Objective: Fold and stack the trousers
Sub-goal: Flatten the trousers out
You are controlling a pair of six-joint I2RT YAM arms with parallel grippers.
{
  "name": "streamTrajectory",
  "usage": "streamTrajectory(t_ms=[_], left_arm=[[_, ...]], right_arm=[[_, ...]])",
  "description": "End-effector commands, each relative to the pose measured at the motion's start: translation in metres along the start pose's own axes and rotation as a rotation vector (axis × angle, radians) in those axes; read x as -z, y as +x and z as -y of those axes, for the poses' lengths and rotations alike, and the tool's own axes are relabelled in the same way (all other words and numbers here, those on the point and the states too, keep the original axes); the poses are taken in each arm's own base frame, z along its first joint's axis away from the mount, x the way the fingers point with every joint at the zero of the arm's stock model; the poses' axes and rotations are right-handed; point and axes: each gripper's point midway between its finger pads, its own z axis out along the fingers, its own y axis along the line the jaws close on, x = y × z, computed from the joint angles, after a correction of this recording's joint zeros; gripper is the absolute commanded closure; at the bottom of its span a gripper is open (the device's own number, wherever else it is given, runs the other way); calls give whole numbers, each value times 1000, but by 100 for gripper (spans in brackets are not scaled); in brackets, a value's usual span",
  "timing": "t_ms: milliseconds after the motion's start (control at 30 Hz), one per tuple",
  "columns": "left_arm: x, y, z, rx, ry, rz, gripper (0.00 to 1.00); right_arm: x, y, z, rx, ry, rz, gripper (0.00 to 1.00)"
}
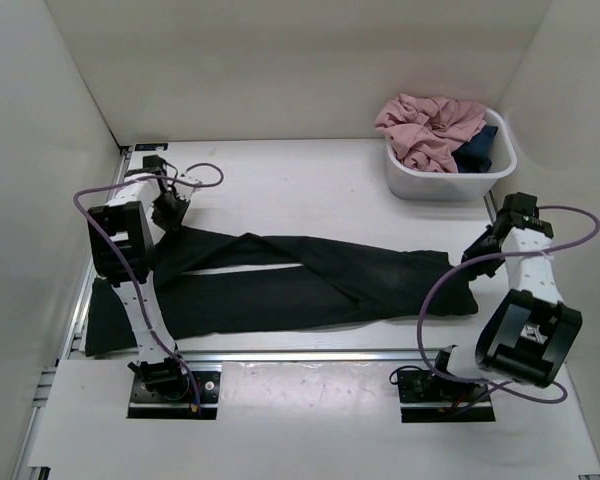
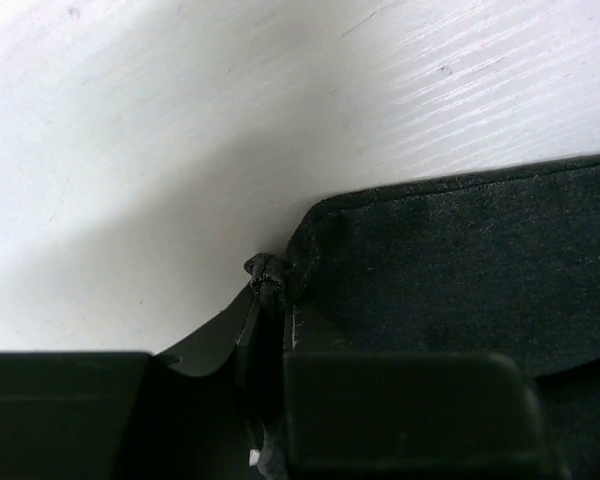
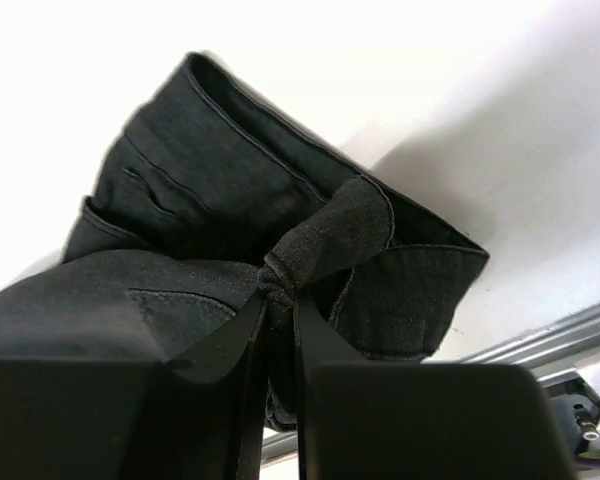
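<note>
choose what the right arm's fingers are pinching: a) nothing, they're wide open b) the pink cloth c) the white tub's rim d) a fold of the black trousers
d, the right wrist view shows the right fingers closed on a bunched fold of the trousers near the waistband.

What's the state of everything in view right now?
trousers: unfolded, laid at full length on the table, pinched at both ends.
left hand: shut on the trousers, at a leg-end corner.
right hand: shut on the trousers, at the waistband.
bin: upright, holding crumpled clothes.
pink garment: crumpled, heaped above the bin's rim.
dark blue garment: crumpled in the bin, beside the pink one.
</note>
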Motion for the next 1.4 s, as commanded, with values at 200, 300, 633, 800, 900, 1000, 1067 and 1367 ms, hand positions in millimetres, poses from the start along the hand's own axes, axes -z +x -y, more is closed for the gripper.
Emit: streamTrajectory(t_ms=[200,300,633,800,900,1000,1067,1367], left_arm=[[175,-56,-121,157,-426,324,86],[244,-40,-108,88,-527,381,86],[212,161,4,115,-512,116,86],[182,211,41,122,-453,-1,86],[173,225,52,124,-431,-38,86],[170,237,56,130,-443,-79,86],[170,246,60,123,-437,-116,86],[197,229,52,95,-466,-61,86]], right_arm=[[56,-93,-48,66,-131,223,100],[87,-103,-50,92,-149,326,100],[36,33,17,-99,-68,175,100],[34,69,45,-155,18,167,100],[36,71,53,-140,54,196,100],[34,81,59,-132,73,179,100],[35,83,59,-164,70,180,100],[86,58,44,-107,-4,319,100]])
